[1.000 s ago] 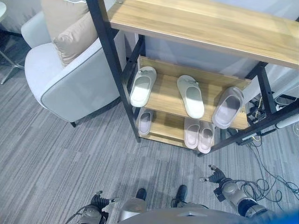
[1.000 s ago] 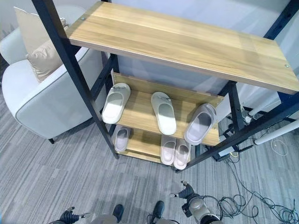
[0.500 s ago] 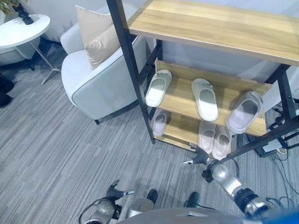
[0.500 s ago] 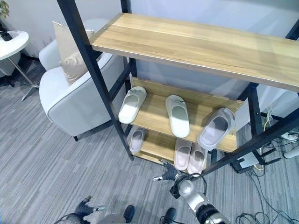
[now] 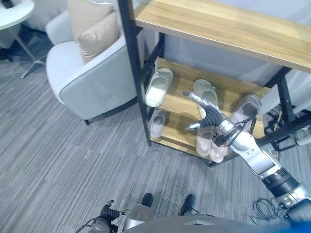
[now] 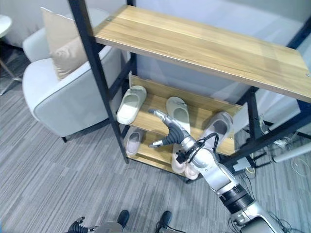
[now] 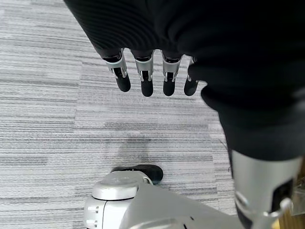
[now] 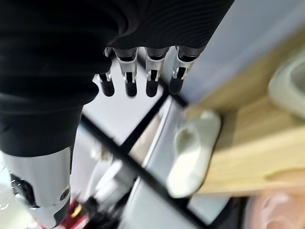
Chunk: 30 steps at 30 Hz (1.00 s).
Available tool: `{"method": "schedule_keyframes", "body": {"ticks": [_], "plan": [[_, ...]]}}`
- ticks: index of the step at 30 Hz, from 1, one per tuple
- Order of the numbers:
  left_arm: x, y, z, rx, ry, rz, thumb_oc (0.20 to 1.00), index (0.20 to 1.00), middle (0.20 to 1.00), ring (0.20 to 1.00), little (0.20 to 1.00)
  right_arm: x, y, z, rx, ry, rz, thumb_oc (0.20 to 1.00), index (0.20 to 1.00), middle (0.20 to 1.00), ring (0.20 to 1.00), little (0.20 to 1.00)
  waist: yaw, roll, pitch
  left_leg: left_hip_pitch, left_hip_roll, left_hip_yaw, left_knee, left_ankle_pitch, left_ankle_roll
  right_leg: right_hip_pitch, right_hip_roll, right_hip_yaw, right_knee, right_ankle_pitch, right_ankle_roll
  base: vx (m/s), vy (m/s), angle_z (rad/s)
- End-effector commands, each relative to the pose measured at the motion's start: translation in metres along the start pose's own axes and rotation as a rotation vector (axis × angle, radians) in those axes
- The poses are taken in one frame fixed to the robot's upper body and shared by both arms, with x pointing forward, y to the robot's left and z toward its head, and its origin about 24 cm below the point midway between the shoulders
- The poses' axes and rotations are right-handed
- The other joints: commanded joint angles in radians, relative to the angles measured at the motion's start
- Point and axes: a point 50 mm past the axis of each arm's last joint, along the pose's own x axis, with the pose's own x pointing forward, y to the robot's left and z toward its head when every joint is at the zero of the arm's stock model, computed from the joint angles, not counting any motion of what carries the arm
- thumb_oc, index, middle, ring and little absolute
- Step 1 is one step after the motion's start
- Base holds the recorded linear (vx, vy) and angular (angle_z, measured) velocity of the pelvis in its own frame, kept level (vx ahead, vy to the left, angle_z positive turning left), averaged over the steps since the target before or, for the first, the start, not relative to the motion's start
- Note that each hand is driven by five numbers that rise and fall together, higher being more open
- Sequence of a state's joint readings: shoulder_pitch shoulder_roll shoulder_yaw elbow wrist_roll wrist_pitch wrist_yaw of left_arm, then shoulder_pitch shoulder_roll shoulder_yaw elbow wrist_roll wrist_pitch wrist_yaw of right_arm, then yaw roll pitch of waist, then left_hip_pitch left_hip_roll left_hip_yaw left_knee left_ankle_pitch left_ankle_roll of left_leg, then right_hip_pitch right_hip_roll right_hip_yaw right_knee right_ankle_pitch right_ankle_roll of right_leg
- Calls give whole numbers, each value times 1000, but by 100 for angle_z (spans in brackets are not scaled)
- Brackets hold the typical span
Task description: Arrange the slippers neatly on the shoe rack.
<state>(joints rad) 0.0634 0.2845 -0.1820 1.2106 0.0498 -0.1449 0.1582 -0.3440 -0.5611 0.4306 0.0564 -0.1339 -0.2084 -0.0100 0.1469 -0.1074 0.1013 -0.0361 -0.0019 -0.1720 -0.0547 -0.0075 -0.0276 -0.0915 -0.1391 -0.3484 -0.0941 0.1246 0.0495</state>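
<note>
Slippers: pale pair (image 5: 158,87) and (image 5: 206,95) split on middle shelf (image 6: 150,116), grey one (image 5: 244,110) askew at its end | my right hand (image 5: 210,118) has risen from floor level to that shelf, fingers spread (nothing held) | left hand (image 7: 152,76) hangs relaxed | grasp comes next, I judge.

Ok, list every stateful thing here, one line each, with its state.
right hand: open, fingers extended, raised before the middle shelf, holding nothing
left hand: open, low over the carpet
grey slipper: tilted on the middle shelf's right edge
white slipper: lying flat, at an angle
pink pair: side by side, bottom shelf
</note>
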Motion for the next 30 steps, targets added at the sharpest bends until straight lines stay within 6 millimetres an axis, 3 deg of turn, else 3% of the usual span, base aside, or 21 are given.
{"method": "schedule_keyframes", "body": {"ticks": [1, 3, 5, 6, 7, 10, 13, 14, 15, 17, 19, 24, 25, 28, 30], "plan": [[5, -12, 21, -3, -48, -34, 1000, 1000, 1000, 1000, 1000, 19, -20, 9, -87, -47, -146, 1000, 1000, 1000, 1000, 1000, 24, 33, 23, -27, 38, -41, -33, -8, -26, 119, -28, -15, 15, -118, 105, 17, 12, 6], [4, -12, 24, 1, -79, -36, 1000, 1000, 1000, 1000, 1000, 11, -68, -10, -241, 53, -348, 1000, 1000, 1000, 1000, 1000, 31, 38, 35, -48, 33, -45, -33, 0, -26, 101, -29, -18, 14, -114, 106, -4, 18, 5], [4, -12, 24, -16, -75, -39, 1000, 1000, 1000, 1000, 1000, 13, -67, -17, -258, 101, -366, 1000, 1000, 1000, 1000, 1000, 29, 39, 41, -54, 32, -43, -33, 1, -26, 95, -29, -15, 14, -112, 106, 0, 0, 0], [5, -14, 28, 1, -86, -46, 1000, 1000, 1000, 1000, 1000, 13, -77, -34, -333, 182, -395, 1000, 1000, 1000, 1000, 1000, 39, 43, 48, -70, 30, -51, -33, 7, -27, 87, -29, -20, 13, -112, 106, -12, -10, -4], [4, -12, 28, 10, -96, -37, 1000, 1000, 1000, 1000, 1000, 7, -99, -33, -443, 182, -440, 1000, 1000, 1000, 1000, 1000, 42, 47, 54, -86, 27, -54, -33, 12, -30, 76, -31, -25, 12, -110, 108, -18, -5, -6], [5, -14, 37, 1, -121, -37, 1000, 1000, 1000, 1000, 1000, 9, -115, -40, -438, 252, -529, 1000, 1000, 1000, 1000, 1000, 40, 54, 66, -113, 23, -52, -33, 20, -31, 53, -34, -22, 8, -102, 110, -14, -1, 12], [6, -16, 45, 20, -148, -39, 1000, 1000, 1000, 1000, 1000, 19, -144, -46, -455, 319, -625, 1000, 1000, 1000, 1000, 1000, 53, 64, 75, -139, 15, -54, -33, 32, -34, 28, -39, -22, 7, -95, 112, -28, 13, -9], [7, -13, 50, 18, -169, -28, 1000, 1000, 1000, 1000, 1000, 26, -163, -42, -461, 344, -656, 1000, 1000, 1000, 1000, 1000, 57, 65, 75, -147, 13, -53, -33, 34, -36, 21, -40, -21, 7, -94, 112, -17, 23, 8], [7, -15, 47, 26, -160, -27, 1000, 1000, 1000, 1000, 1000, 19, -170, -47, -483, 359, -664, 1000, 1000, 1000, 1000, 1000, 59, 68, 76, -157, 12, -54, -33, 38, -38, 14, -43, -25, 7, -90, 114, -21, 32, 10], [7, -14, 49, -4, -157, -9, 1000, 1000, 1000, 1000, 1000, 24, -185, -31, -511, 316, -697, 1000, 1000, 1000, 1000, 1000, 53, 67, 82, -174, 9, -49, -33, 43, -40, -6, -45, -14, 7, -84, 117, -7, 28, 12], [7, -14, 52, -6, -175, -10, 1000, 1000, 1000, 1000, 1000, 12, -203, -40, -549, 394, -734, 1000, 1000, 1000, 1000, 1000, 52, 70, 85, -186, 5, -46, -33, 46, -40, -19, -46, -10, 7, -82, 119, 18, 25, -8], [10, -12, 66, 27, -202, 0, 1000, 1000, 1000, 1000, 1000, 19, -219, -46, -475, 488, -735, 1000, 1000, 1000, 1000, 1000, 66, 67, 87, -223, -2, -53, -33, 55, -46, -46, -53, -22, 7, -79, 124, 23, 21, 0], [9, -12, 66, 21, -219, 7, 1000, 1000, 1000, 1000, 1000, 7, -190, -64, -450, 478, -687, 1000, 1000, 1000, 1000, 1000, 69, 79, 103, -234, -6, -55, -33, 59, -48, -50, -56, -30, 7, -78, 128, -1, 46, 13], [8, -15, 67, -28, -212, 8, 1000, 1000, 1000, 1000, 1000, 14, -174, -44, -458, 325, -688, 1000, 1000, 1000, 1000, 1000, 56, 77, 115, -241, -10, -54, -33, 60, -46, -56, -58, -29, 7, -76, 128, -1, 42, 18], [7, -16, 69, -21, -233, 3, 1000, 1000, 1000, 1000, 1000, 3, -176, -48, -440, 334, -735, 1000, 1000, 1000, 1000, 1000, 59, 74, 121, -244, -13, -63, -33, 59, -46, -52, -59, -42, 7, -79, 128, 10, -3, -4]]}}
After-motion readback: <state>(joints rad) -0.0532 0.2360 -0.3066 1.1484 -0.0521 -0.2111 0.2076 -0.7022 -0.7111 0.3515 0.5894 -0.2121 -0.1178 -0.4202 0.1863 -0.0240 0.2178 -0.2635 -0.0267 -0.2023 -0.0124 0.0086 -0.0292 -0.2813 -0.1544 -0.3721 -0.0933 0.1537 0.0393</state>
